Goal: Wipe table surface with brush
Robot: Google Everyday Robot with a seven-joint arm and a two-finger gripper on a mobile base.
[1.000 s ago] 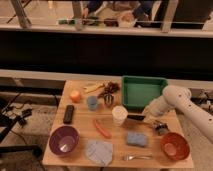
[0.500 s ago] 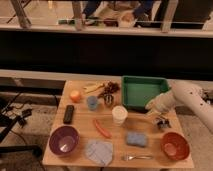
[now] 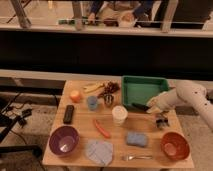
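The brush (image 3: 139,106) is a slim dark stick. It juts left from my gripper (image 3: 150,108), just above the front edge of the green tray. The gripper is at the end of my white arm (image 3: 185,95), which reaches in from the right, and it appears shut on the brush's right end. The brush hangs over the light tan table surface (image 3: 82,125), right of the white cup (image 3: 119,114). The fingers are mostly hidden by the wrist.
The green tray (image 3: 145,82) sits at the back right. A dark shiny clip (image 3: 161,121), an orange bowl (image 3: 175,145), a blue sponge (image 3: 136,138), a fork (image 3: 135,157), a grey cloth (image 3: 99,151), a purple bowl (image 3: 64,140), a black remote (image 3: 69,113), a red sausage (image 3: 102,128), a blue cup (image 3: 92,102) and an orange (image 3: 75,95) lie around.
The arm has drawn back and up toward the tray's front edge. The brush has left the spot beside the white cup and moved with the gripper.
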